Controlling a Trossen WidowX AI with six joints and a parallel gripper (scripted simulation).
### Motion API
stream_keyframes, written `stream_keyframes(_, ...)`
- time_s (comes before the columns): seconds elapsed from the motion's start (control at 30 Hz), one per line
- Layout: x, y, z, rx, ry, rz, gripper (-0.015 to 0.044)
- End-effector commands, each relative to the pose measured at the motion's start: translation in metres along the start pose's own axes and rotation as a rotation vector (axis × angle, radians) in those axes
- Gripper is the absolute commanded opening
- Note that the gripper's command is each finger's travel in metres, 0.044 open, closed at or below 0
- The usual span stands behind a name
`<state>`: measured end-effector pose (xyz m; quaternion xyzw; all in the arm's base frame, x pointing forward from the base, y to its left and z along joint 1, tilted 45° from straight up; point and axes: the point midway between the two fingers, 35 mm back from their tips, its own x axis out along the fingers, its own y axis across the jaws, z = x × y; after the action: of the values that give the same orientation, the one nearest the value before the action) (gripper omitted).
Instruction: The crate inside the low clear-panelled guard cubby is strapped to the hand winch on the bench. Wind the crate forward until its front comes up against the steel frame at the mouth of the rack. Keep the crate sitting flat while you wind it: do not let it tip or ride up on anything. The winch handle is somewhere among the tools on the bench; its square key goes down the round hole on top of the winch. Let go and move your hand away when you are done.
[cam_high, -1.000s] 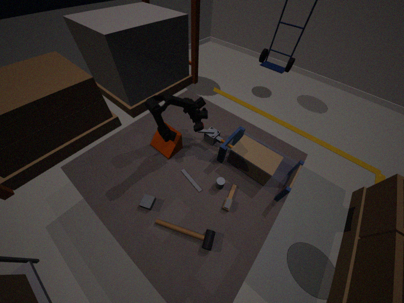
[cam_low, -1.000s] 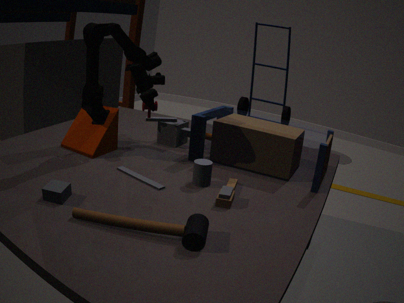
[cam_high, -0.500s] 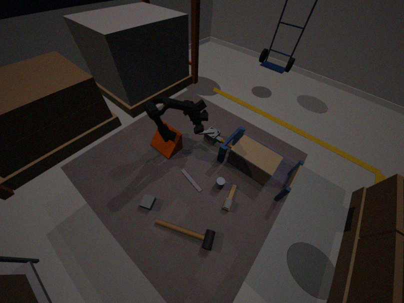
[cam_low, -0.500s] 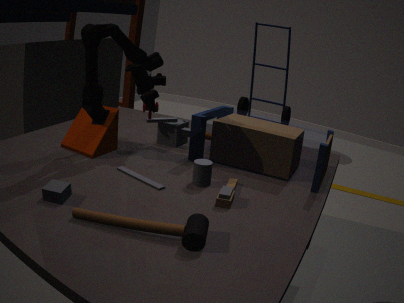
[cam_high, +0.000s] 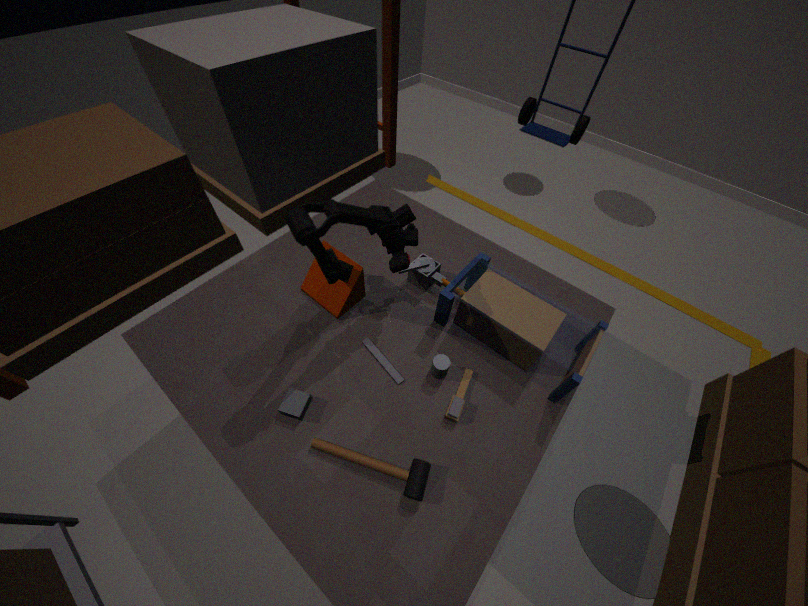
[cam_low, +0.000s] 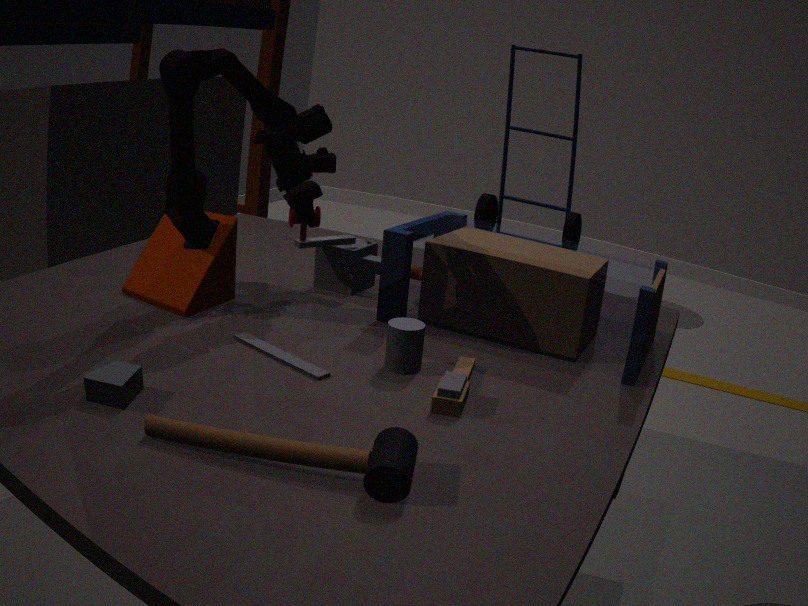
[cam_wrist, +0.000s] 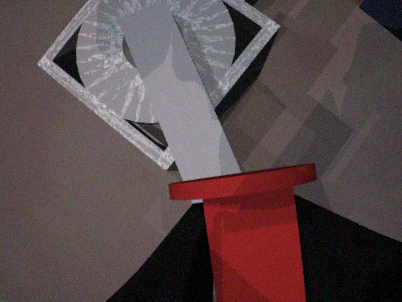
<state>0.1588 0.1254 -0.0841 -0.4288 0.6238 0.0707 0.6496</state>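
My gripper (cam_high: 399, 262) (cam_low: 304, 213) (cam_wrist: 240, 208) is shut on the red grip of the winch handle. The handle's flat grey arm (cam_low: 329, 241) (cam_wrist: 197, 120) reaches over the top of the winch (cam_low: 343, 270) (cam_wrist: 102, 82) to its centre; the key and hole are hidden beneath it. The crate (cam_high: 512, 309) (cam_low: 515, 280) sits flat in the cubby, behind the blue steel frame (cam_high: 445, 307) (cam_low: 393, 277). A narrow gap shows between crate front and frame in the exterior view. The orange strap (cam_low: 415, 272) runs through the frame toward the winch.
A grey cylinder (cam_high: 441, 365) (cam_low: 404, 345) and a wooden-handled tool (cam_high: 459, 397) (cam_low: 452, 391) lie in front of the cubby. A flat grey bar (cam_high: 383, 360) (cam_low: 281, 355), a grey block (cam_high: 295, 403) (cam_low: 114, 382) and a mallet (cam_high: 417, 479) (cam_low: 391, 463) lie farther forward.
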Motion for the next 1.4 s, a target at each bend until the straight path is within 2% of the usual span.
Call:
stream_keyframes(0.0,0.003,-0.013,0.003,0.006,-0.005,-0.031,0.0)
stream_keyframes(1.37,0.017,-0.056,0.036,0.007,-0.006,-0.035,0.0)
